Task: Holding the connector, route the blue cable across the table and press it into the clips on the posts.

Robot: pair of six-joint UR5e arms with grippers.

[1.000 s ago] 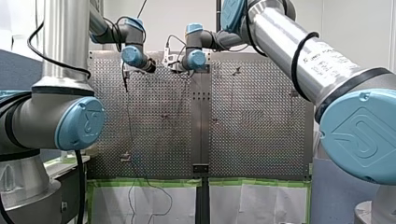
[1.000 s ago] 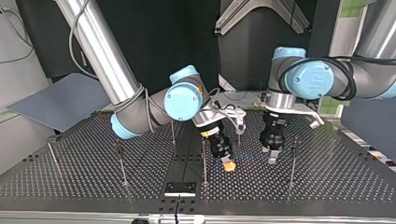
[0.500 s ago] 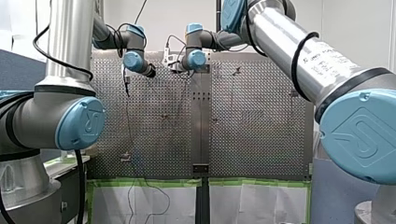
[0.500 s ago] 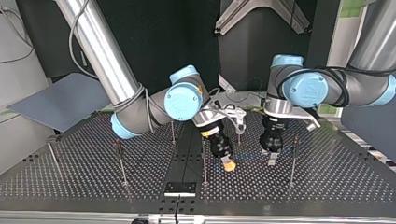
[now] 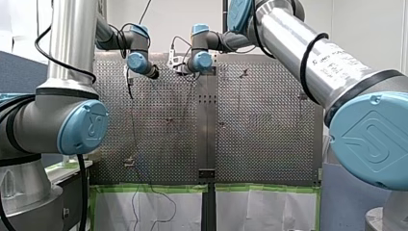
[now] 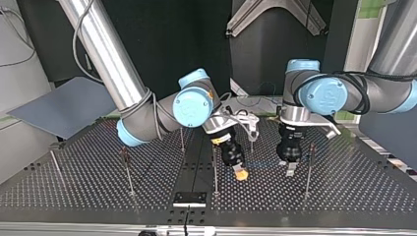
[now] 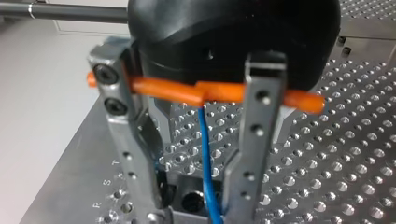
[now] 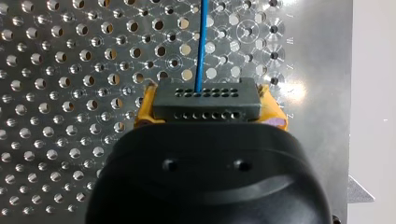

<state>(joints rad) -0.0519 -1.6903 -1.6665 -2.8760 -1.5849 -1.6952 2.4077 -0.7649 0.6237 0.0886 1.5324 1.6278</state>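
Reaching toward the far end of the perforated surface [image 5: 269, 125], my left arm [image 5: 67, 72] and my right arm [image 5: 308, 53] fill the front view. Their working ends are too small here to read.

In the top view, my right claw [image 6: 240, 172] is low over the surface near the centre post [image 6: 215, 167]. My left claw [image 6: 291, 168] is just beside the outer post [image 6: 308, 169]. A faint blue cable [image 6: 261, 163] spans between the two claws. The clips are too small to make out, and the cable does not appear seated on any post.

In the left wrist view, the metal prongs of a post's clip stand apart. The cable runs loose between them, and an orange bar [image 7: 163, 91] crosses their tips.

In the right wrist view, the yellow pads [image 8: 144, 109] are clamped on the dark connector [image 8: 205, 100]. The cable leaves the connector ahead of the claw.

The connector is held, but routing looks barely begun and every clip seems left to do. Only the wrist views show the grips, and only the top and left wrist views show the posts.
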